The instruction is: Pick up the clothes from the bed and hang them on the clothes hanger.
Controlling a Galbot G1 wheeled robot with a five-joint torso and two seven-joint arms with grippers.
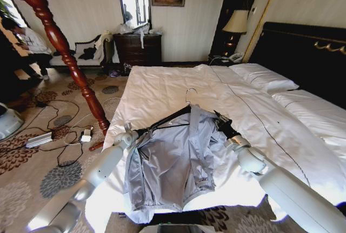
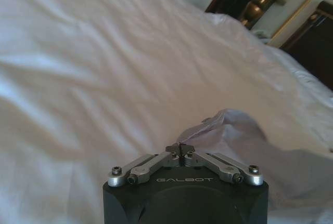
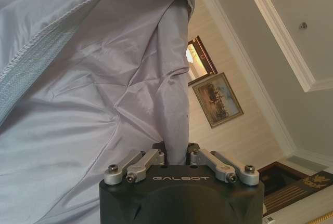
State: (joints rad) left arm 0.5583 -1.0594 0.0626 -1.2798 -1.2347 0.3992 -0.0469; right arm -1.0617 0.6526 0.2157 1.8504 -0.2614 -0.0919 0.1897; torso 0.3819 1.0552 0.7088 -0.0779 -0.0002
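Note:
The clothes (image 1: 173, 162), a light grey jacket, hang partly over the black clothes hanger (image 1: 165, 120), held up above the foot of the bed (image 1: 162, 87). The hanger's silver hook (image 1: 190, 95) points up, and its left arm is bare. My left gripper (image 1: 132, 132) is at the hanger's left tip; in the left wrist view the left gripper (image 2: 179, 148) is shut, with grey fabric (image 2: 234, 135) rising from its tips. My right gripper (image 1: 220, 118) is at the jacket's right shoulder. In the right wrist view the right gripper (image 3: 177, 154) pinches a fold of the jacket (image 3: 104, 94).
A red-brown wooden coat stand (image 1: 62, 46) rises left of the bed, with cables and a power strip (image 1: 40, 138) on the carpet by its foot. White pillows (image 1: 265, 79) and the black headboard (image 1: 303, 49) lie to the right. A dresser (image 1: 138, 48) stands at the far wall.

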